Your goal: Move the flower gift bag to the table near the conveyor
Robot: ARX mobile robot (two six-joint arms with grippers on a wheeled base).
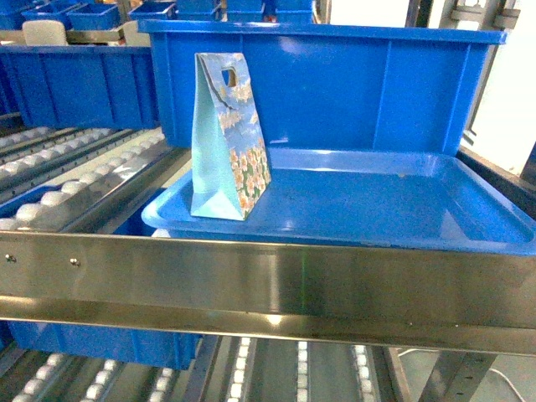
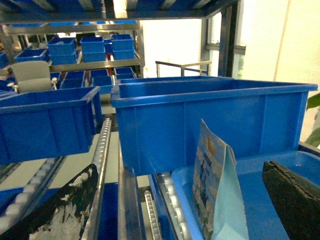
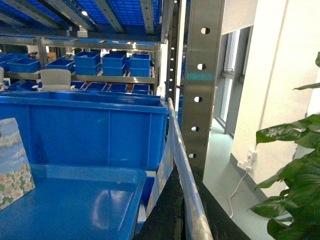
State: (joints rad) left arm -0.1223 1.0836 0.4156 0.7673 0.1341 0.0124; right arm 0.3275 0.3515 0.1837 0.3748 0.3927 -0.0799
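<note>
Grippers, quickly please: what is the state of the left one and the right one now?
Left gripper: open, fingers wide apart, holding nothing; the bag stands between them, untouched.
Right gripper: closed; both fingers show together in the middle of its view.

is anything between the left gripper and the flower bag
Nothing visible. In the left wrist view the gift bag stands upright on the blue tray, in the open gap between the gripper's two fingers. The blue bin sits behind it.
</note>
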